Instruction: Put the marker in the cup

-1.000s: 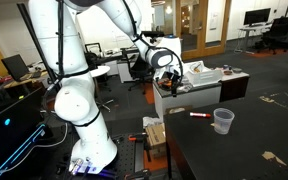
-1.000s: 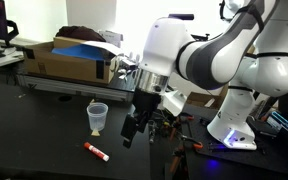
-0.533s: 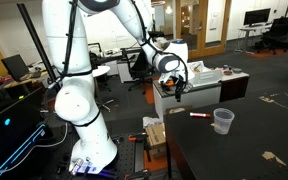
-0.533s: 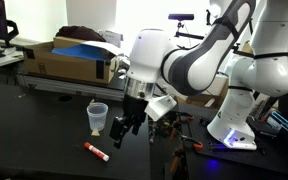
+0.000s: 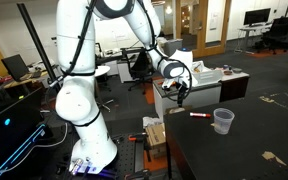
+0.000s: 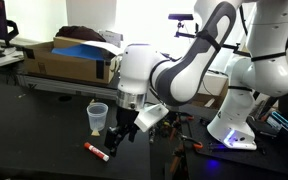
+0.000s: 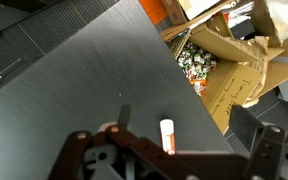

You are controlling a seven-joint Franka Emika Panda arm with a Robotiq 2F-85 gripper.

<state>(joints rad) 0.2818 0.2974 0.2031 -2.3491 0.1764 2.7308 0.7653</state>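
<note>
Cardboard box (image 6: 69, 62) with a blue sheet on top stands past the tabletop's back edge in an exterior view, at about 10 o'clock from the cup (image 6: 97, 118). The cup stands upright on the dark tabletop (image 6: 24, 135), rim up and with nothing in it. The marker (image 6: 96, 152) lies flat on the tabletop at 6 o'clock from the cup, near it but not touching. At 2 o'clock from the marker, the fingers (image 6: 113, 144) hang tilted over the tabletop, spread apart and holding nothing. Their tips do not touch the surface. The white arm (image 6: 174, 70) runs off toward 3 o'clock, to its base.

In an exterior view from another angle, the fingers (image 5: 178, 92) sit at 10 o'clock from the marker (image 5: 198, 114). The cup (image 5: 223, 121) stands at 4 o'clock from the marker, apart from it.

In the wrist view, the marker (image 7: 167, 136) lies on the tabletop (image 7: 74, 70) at 6 o'clock in the picture, its pale tip toward 12 o'clock, in the gap between the spread fingers. An open carton (image 7: 234, 75) of small items sits at 2 o'clock, past the tabletop's edge.
</note>
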